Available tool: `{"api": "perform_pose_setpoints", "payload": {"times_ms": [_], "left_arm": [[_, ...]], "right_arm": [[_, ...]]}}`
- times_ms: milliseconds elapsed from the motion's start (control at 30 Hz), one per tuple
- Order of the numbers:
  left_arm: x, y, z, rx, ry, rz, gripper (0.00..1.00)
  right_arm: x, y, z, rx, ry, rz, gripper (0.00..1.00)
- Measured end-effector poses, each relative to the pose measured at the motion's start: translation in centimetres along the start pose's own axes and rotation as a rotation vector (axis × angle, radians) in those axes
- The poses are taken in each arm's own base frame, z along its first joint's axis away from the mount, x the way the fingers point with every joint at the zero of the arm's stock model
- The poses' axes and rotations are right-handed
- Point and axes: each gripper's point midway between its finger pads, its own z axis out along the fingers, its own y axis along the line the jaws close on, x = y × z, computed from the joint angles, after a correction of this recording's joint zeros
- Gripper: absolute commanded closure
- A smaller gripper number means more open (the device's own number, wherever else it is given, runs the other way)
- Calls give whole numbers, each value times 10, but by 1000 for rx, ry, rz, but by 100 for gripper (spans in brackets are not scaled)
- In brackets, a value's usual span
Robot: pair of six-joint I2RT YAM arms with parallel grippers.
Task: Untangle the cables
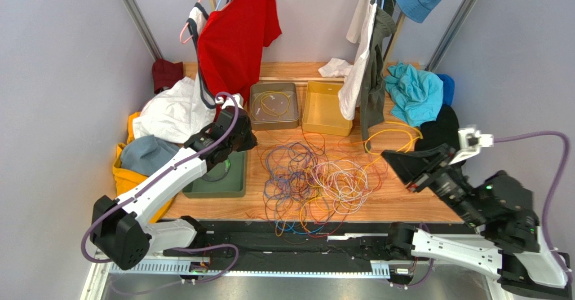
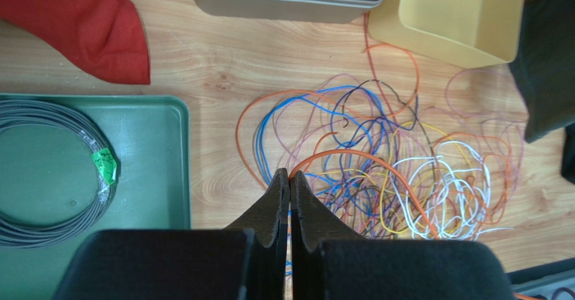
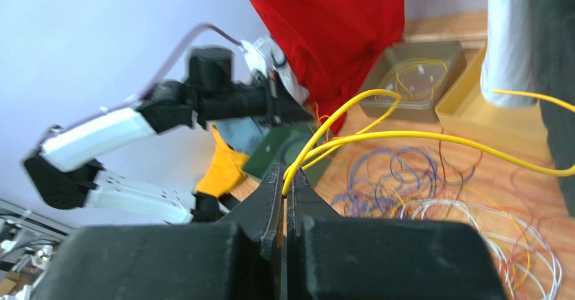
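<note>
The cables (image 1: 317, 179) lie in a tangled heap of orange, blue, purple, yellow and white loops on the wooden table. My left gripper (image 1: 245, 141) is raised at the heap's left side. In the left wrist view it (image 2: 290, 174) is shut on an orange cable (image 2: 368, 160) that arcs right into the heap (image 2: 398, 179). My right gripper (image 1: 388, 157) is at the heap's right side. In the right wrist view it (image 3: 289, 177) is shut on a doubled yellow cable (image 3: 405, 135), held above the table and trailing to the right.
A green tray (image 2: 165, 152) holding a grey cable coil (image 2: 61, 172) sits left of the heap. A grey tin (image 1: 274, 106) with a yellow cable and a yellow tin (image 1: 326, 108) stand behind it. Clothes lie and hang at the left, back and right (image 1: 415, 91).
</note>
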Motion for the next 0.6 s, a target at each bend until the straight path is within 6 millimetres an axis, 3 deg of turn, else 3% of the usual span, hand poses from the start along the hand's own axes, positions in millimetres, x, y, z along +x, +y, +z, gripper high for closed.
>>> {"api": "perform_pose_setpoints", "payload": {"times_ms": [267, 400, 467, 567, 600], "left_arm": [[-7, 47, 28, -106, 46, -97, 100], [4, 48, 32, -87, 72, -106, 100], [13, 46, 34, -65, 93, -115, 100], [27, 43, 37, -18, 117, -136, 100], [32, 41, 36, 4, 125, -143, 92]], "right_arm": [[-95, 26, -47, -107, -190, 39, 100], [-134, 43, -63, -154, -248, 40, 100], [-150, 56, -62, -178, -264, 37, 100], [-151, 71, -44, -183, -238, 6, 100], [-146, 74, -34, -174, -216, -12, 100]]}}
